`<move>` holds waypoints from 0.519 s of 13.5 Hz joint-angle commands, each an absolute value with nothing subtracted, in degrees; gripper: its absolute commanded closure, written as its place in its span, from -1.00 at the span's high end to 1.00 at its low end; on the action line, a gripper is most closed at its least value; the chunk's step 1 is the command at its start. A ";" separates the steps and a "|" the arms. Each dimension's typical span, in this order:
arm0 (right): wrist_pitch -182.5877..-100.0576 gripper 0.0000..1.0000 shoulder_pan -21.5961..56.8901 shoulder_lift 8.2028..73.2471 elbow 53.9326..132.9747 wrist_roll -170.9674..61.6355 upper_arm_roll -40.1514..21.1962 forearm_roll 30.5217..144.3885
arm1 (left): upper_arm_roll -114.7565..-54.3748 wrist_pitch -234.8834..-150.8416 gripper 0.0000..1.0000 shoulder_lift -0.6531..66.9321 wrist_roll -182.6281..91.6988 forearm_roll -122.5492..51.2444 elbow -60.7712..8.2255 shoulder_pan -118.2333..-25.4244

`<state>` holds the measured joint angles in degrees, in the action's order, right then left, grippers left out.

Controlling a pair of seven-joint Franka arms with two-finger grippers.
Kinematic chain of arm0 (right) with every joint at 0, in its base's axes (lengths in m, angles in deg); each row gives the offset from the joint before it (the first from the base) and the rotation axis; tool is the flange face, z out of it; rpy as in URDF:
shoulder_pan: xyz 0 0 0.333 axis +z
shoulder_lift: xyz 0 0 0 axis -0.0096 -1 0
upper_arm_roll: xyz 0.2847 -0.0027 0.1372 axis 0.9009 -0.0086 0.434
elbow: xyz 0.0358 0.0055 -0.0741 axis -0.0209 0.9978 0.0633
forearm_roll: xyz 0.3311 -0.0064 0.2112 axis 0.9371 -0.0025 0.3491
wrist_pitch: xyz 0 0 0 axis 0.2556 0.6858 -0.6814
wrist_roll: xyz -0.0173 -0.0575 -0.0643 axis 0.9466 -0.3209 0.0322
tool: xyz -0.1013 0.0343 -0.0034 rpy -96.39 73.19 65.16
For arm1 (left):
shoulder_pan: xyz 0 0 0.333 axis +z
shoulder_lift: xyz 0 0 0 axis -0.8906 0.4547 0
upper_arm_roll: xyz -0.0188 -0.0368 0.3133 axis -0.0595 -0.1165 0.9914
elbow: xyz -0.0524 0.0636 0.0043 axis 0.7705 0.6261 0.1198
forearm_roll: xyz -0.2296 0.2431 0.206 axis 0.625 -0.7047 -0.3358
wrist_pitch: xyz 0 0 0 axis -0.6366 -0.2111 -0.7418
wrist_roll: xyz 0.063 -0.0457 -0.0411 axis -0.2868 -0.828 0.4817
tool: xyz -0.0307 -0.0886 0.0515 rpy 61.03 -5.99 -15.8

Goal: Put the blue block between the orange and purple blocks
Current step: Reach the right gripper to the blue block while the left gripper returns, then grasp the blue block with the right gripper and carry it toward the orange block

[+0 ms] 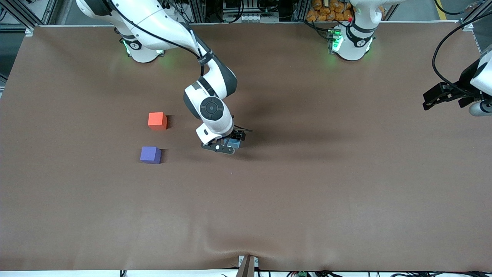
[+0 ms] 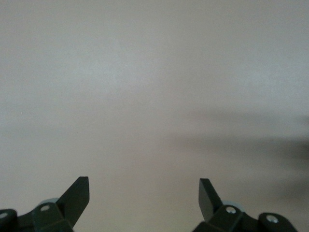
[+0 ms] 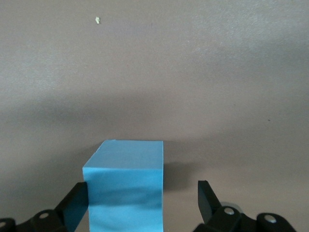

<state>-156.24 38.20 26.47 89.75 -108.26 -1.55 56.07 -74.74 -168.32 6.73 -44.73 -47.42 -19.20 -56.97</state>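
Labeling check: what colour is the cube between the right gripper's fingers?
Light sky blue block, matte; clearest in the right wrist view, between the open right gripper.

A wide bench [image 1: 307, 200] covered in a matte brown sheet fills the scene, its surface rippling into a soft crease near the edge closest to the front camera. At the middle of that edge sits a small brown bracket [image 1: 247, 266]. Above the bench's farthest edge, a pile of orange objects [image 1: 326, 10] (too small to identify) shows among metal framing and dark cables [image 1: 246, 9]. A tiny pale speck [image 3: 97, 20] lies on the brown sheet in the right wrist view.
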 commanded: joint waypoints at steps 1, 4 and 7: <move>-156.40 1.00 39.40 25.96 89.00 -109.88 -1.92 55.62 | -75.29 -169.47 1.00 6.29 -45.26 -46.67 -20.08 -56.27; -156.83 1.00 40.62 24.91 89.18 -110.50 -2.01 55.36 | -75.29 -170.44 1.00 6.29 -45.34 -46.67 -20.08 -56.54; -156.75 -0.17 40.63 24.46 89.00 -109.98 -2.01 53.09 | -75.38 -170.45 1.00 6.29 -45.34 -46.67 -20.08 -56.45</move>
<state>-156.47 40.07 25.19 89.78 -109.03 -1.52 55.36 -74.92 -169.74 6.82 -44.73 -47.42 -19.60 -56.96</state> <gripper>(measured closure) 0.189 0.000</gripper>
